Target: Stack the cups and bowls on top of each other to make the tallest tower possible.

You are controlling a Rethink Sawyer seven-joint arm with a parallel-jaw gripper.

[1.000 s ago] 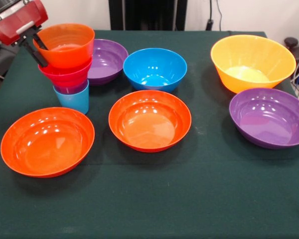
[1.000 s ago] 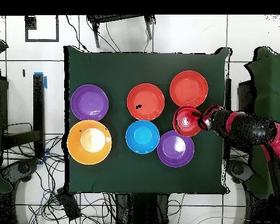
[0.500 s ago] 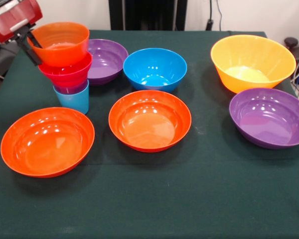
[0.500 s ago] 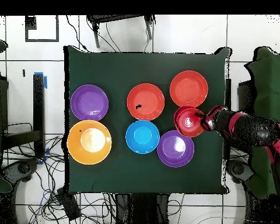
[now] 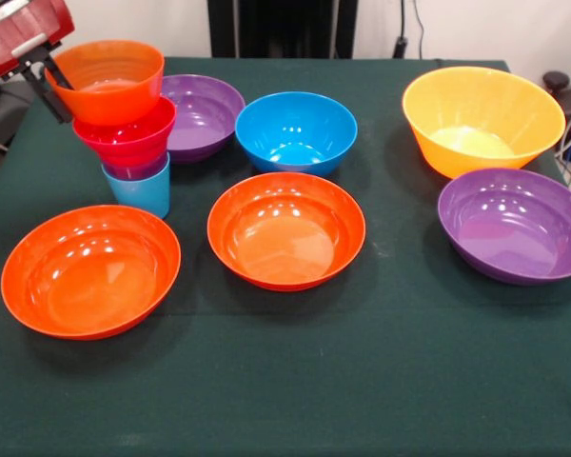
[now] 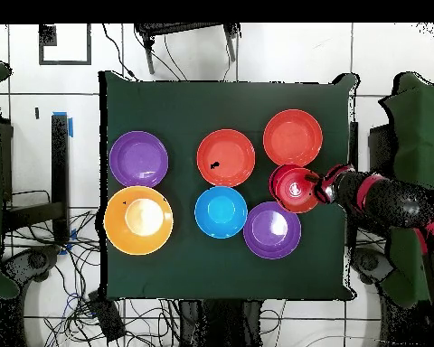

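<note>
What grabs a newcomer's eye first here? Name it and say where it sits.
The tower at the table's left rear in the front view: a light blue cup at the bottom, a purple cup and a pink bowl above it, and a small orange bowl on top. The red arm's claw is at that top bowl's left rim. Opposite, at the right rear, stands the big yellow-orange bowl.

bowls (image 5: 285, 228): glossy smooth plastic
cup (image 5: 138, 190): shiny plastic
table (image 5: 362, 381): matt green cloth
gripper (image 5: 48, 81): black, dull
</note>
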